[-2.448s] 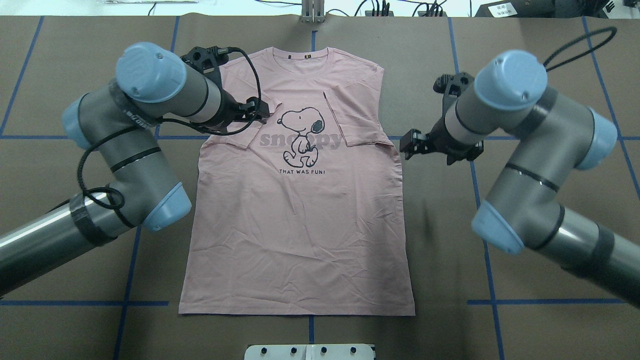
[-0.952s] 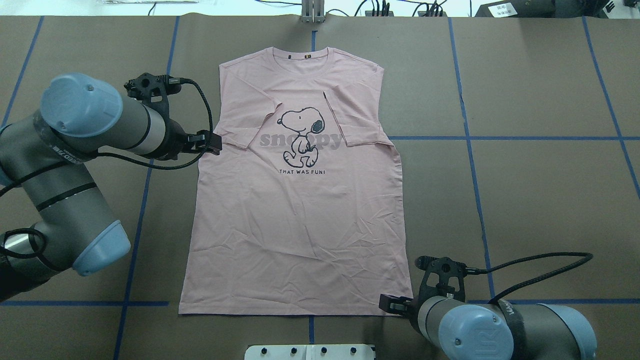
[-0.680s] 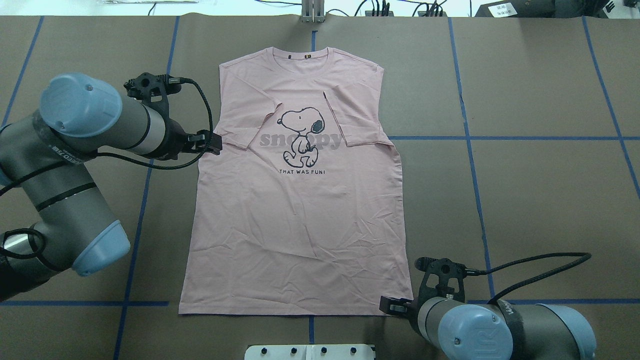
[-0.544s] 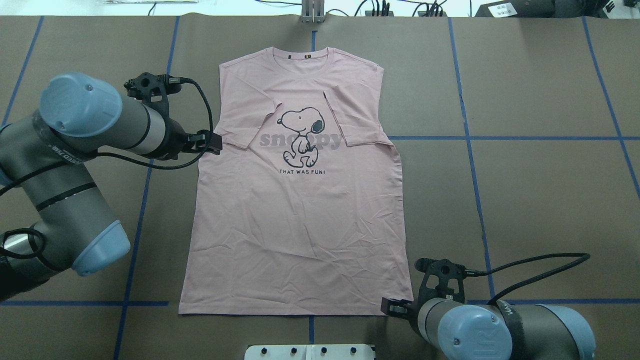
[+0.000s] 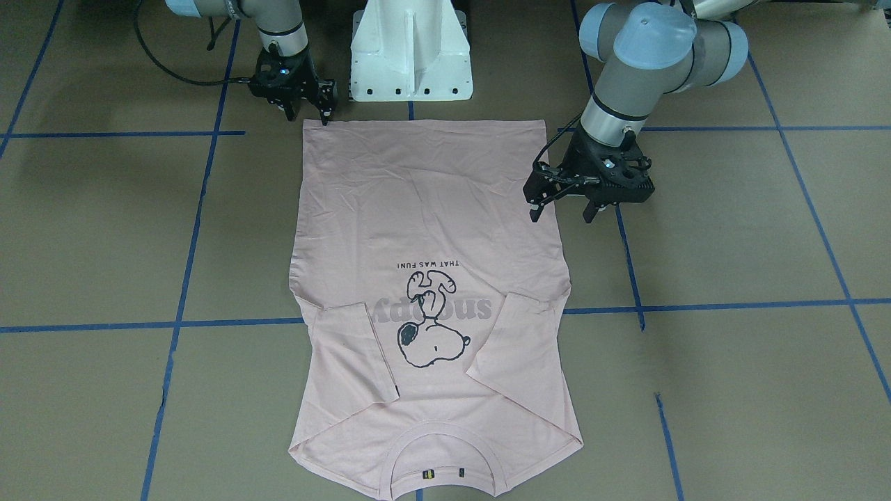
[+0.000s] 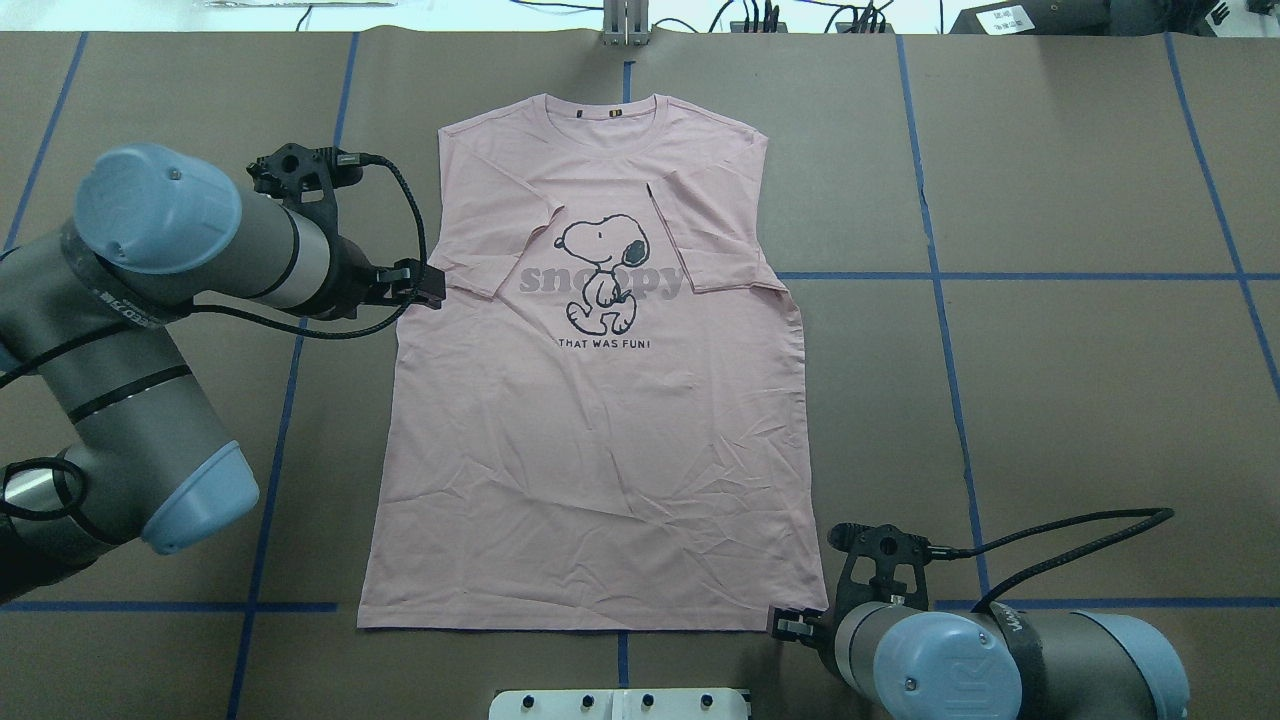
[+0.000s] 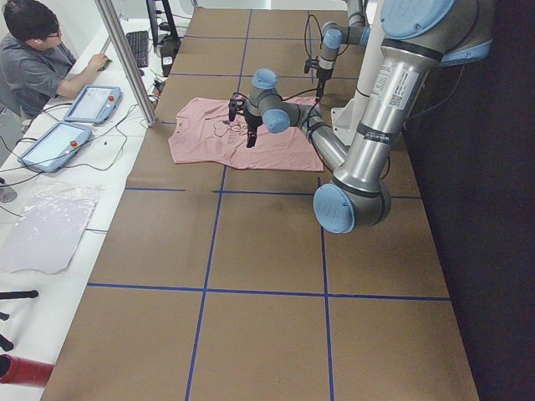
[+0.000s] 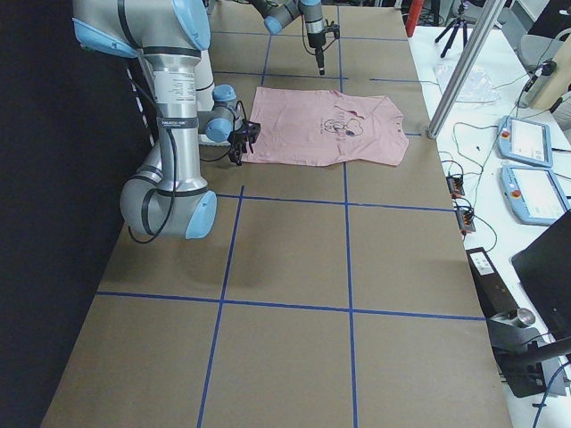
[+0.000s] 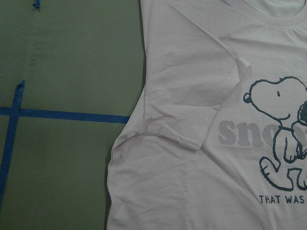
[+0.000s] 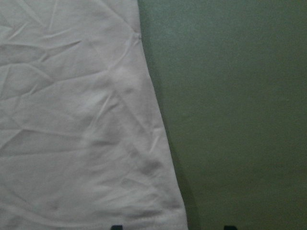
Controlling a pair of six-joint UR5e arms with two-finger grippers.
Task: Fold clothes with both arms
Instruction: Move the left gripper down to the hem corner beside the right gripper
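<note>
Overhead exterior layout: pale pink T-shirt spread flat on the brown desk, print side up, lightly creased across the lower half.
Orientation: collar on the side far from the robot, hem nearest the white base.
Sleeves: both folded inward over the chest, left sleeve and right sleeve flanking the Snoopy print.
Left pincer: jaws spread wide, pointing down at the shirt's left side edge just below the folded sleeve; one finger over cloth, the other over bare desk; gripping nothing; no contact with the fabric.
Right pincer: jaws spread wide, pointing down at the hem corner on the robot's right; in the wrist view, two fingertips at the bottom edge, one over cloth, one over bare desk, the shirt's side edge between them; gripping nothing.
Desk markings: blue tape lines in a grid, one passing under the shirt at chest height.
Side view: operator seated at the white bench beside the desk.
</note>
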